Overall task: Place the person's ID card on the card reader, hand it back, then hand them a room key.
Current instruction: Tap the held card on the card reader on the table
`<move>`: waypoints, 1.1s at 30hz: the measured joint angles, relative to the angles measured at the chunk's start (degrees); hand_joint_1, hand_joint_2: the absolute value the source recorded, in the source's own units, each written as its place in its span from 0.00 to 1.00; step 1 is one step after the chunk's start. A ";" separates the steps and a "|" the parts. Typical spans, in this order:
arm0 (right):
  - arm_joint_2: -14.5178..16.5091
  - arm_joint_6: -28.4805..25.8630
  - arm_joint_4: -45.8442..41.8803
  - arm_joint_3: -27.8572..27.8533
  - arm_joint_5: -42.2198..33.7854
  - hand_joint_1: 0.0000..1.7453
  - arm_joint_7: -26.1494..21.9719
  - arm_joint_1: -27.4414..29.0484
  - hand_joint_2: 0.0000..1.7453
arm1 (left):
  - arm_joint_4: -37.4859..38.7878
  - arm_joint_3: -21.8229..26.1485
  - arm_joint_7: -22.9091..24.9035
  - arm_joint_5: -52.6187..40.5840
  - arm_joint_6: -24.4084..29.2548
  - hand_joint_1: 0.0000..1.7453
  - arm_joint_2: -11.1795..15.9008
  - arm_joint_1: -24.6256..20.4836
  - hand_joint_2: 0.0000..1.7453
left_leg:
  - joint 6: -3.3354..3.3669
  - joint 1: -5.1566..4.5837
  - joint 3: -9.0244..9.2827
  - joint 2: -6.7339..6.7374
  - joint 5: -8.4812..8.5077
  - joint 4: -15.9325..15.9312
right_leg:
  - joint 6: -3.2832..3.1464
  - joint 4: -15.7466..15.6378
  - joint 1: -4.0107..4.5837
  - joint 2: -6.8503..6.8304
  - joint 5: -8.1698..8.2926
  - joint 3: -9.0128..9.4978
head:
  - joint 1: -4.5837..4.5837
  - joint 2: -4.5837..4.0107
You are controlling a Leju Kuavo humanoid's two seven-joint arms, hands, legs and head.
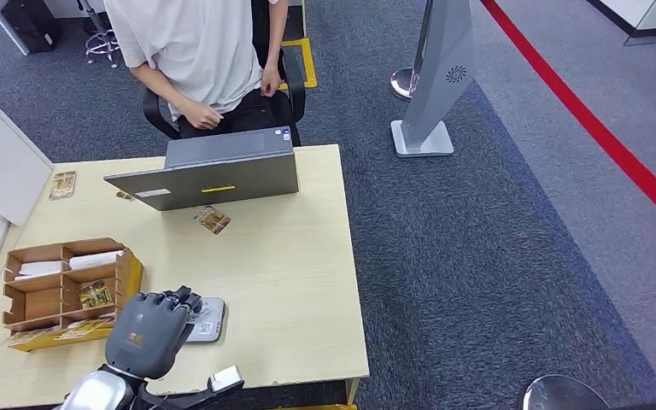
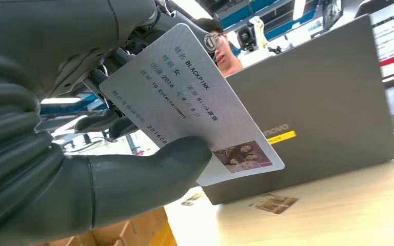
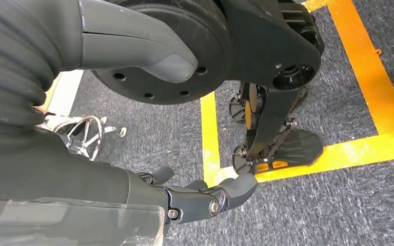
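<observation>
ID card (image 2: 192, 105) pinched in the left hand (image 1: 149, 329), thumb (image 2: 149, 171) pressed on the printed face, darker fingers behind it; card tilted, photo corner pointing away from the wrist, so the grip sits on one end and leaves most of the face free. In the head view the left hand hangs knuckles-up directly over the card reader (image 1: 209, 320), a small grey slab at the near table edge, fingertips above its top. Cannot tell if the card touches the reader yet; likely the read step, or just lifting off it. Beyond the hand: a loose room key card (image 1: 213, 219) on the table, then the laptop (image 1: 209, 171) with its lid back toward the robot, then the seated person (image 1: 201, 51) behind it, hands in lap, not reaching. Beside the hand toward the robot's left: cardboard organiser (image 1: 64, 290) holding more key cards, close enough for the later pick. Right hand (image 3: 205, 197) hangs low by the robot's side over carpet, fingers loosely apart, holding nothing, kept out of the way
</observation>
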 joint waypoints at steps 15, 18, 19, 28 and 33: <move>-0.02 0.08 0.20 1.08 0.03 0.00 0.55 0.05 1.00 | 3.88 3.11 4.37 0.61 -0.22 1.00 -0.24 4.91 1.00 | -0.02 0.01 -0.03 0.00 0.02 -0.01 | 0.00 0.02 0.02 0.00 -0.01 0.00 | 0.01 0.00; -0.02 0.09 0.28 1.39 0.03 0.00 0.58 0.05 1.00 | 4.82 4.01 6.16 -0.85 -0.41 1.00 -0.32 5.55 1.00 | -0.02 0.01 -0.03 0.00 0.02 -0.01 | 0.00 0.02 0.02 0.00 0.00 0.01 | 0.02 0.00; -0.02 0.09 0.30 1.53 0.03 0.00 0.59 0.06 1.00 | 5.28 4.48 7.09 -1.63 -0.51 1.00 -0.34 5.78 1.00 | -0.02 0.01 -0.03 0.00 0.02 -0.01 | 0.00 0.02 0.02 0.00 0.00 0.01 | 0.02 0.00; -0.10 0.11 0.66 2.51 -0.34 0.00 1.16 0.07 1.00 | 13.38 13.34 11.44 -5.26 2.26 1.00 -0.66 8.09 1.00 | -0.02 0.04 -0.03 0.01 0.02 -0.02 | 0.00 0.02 0.03 0.00 -0.01 0.00 | 0.01 0.00; -0.27 0.11 0.81 3.13 -0.90 0.00 1.16 0.08 1.00 | 16.42 17.01 11.45 -5.43 3.45 1.00 -1.29 9.60 1.00 | -0.02 0.04 -0.05 0.00 0.02 -0.02 | 0.00 0.02 0.03 0.00 -0.02 -0.01 | 0.01 0.01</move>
